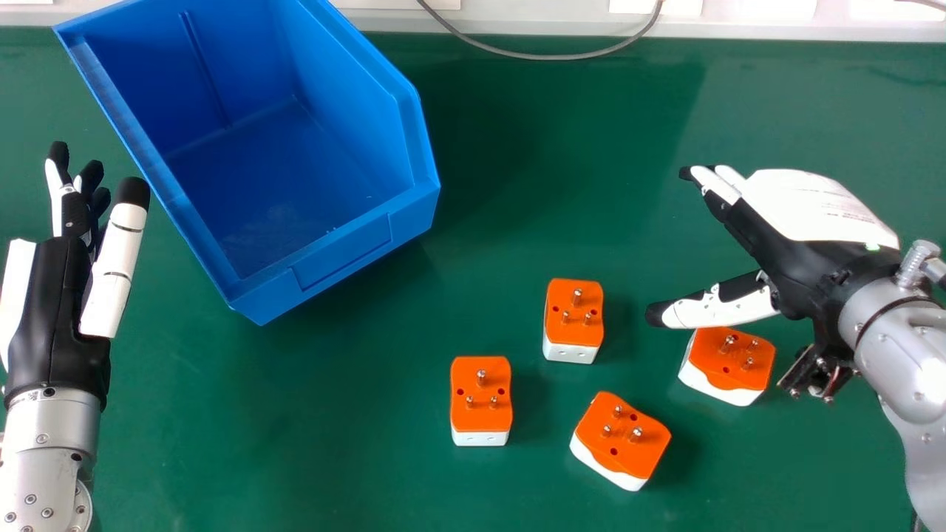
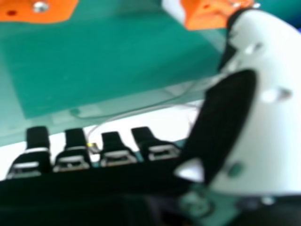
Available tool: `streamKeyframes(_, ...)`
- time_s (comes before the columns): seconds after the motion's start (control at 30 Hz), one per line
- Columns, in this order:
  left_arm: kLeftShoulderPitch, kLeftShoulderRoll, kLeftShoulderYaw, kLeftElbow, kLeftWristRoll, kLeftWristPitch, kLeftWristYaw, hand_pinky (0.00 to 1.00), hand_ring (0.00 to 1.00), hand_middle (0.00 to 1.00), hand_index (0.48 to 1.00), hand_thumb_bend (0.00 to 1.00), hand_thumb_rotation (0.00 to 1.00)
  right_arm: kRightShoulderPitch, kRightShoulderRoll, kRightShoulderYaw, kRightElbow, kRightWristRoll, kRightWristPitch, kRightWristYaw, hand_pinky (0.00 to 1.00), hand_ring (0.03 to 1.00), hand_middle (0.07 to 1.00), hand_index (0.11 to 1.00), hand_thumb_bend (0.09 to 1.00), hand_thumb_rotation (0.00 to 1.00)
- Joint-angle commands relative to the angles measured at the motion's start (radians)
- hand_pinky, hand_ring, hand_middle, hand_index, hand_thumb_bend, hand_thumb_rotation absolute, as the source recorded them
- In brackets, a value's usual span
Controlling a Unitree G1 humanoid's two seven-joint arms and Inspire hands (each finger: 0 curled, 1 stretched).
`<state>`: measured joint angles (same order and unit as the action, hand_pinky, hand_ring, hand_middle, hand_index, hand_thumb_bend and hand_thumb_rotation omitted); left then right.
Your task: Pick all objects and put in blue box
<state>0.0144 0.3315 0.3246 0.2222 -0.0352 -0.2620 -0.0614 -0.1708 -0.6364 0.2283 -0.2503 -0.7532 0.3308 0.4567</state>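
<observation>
Right hand (image 1: 805, 258) above green table (image 1: 332, 414), fingers (image 1: 717, 185) extended, thumb (image 1: 728, 309) apart

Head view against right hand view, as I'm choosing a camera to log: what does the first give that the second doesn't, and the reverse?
Head view: the left hand, the blue box's open inside, four whole plugs and the right hand's back.

Right hand view: a close look at that hand's fingertips and the thumb's near side.

Both: the right hand, orange plugs, green table and grey cable.
</observation>
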Motion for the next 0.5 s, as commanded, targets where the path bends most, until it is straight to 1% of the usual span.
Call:
streamKeyframes(0.0,0.003,0.021,0.011,-0.016,0.008,-0.021,0.006,0.94,0.98,1.0,0.999,0.61,0.93,0.015,-0.032,-0.028,-0.049,-0.023,-0.019,-0.005,0.91,0.959,0.991,0.967,0.574,0.49)
streamKeyframes(0.1,0.001,0.023,0.012,-0.012,0.009,-0.022,0.005,0.94,0.98,1.0,0.999,0.61,0.93,0.039,-0.061,-0.041,-0.078,-0.029,-0.04,0.004,0.91,0.96,0.992,0.97,0.589,0.49)
streamKeyframes(0.2,-0.004,0.028,0.015,-0.001,0.008,-0.023,0.002,0.93,0.98,1.0,1.0,0.59,0.94,0.058,-0.095,-0.049,-0.111,-0.041,-0.057,0.026,0.92,0.96,0.995,0.972,0.597,0.49)
streamKeyframes(0.3,-0.005,0.031,0.017,0.003,0.003,-0.022,-0.001,0.94,0.99,1.0,1.0,0.59,0.94,0.069,-0.118,-0.053,-0.145,-0.055,-0.057,0.067,0.92,0.962,0.997,0.974,0.595,0.48)
streamKeyframes(0.47,-0.001,0.03,0.02,-0.01,-0.01,-0.014,-0.008,0.95,0.99,1.0,1.0,0.61,0.94,0.081,-0.147,-0.066,-0.206,-0.079,-0.05,0.145,0.93,0.966,0.995,0.971,0.592,0.46)
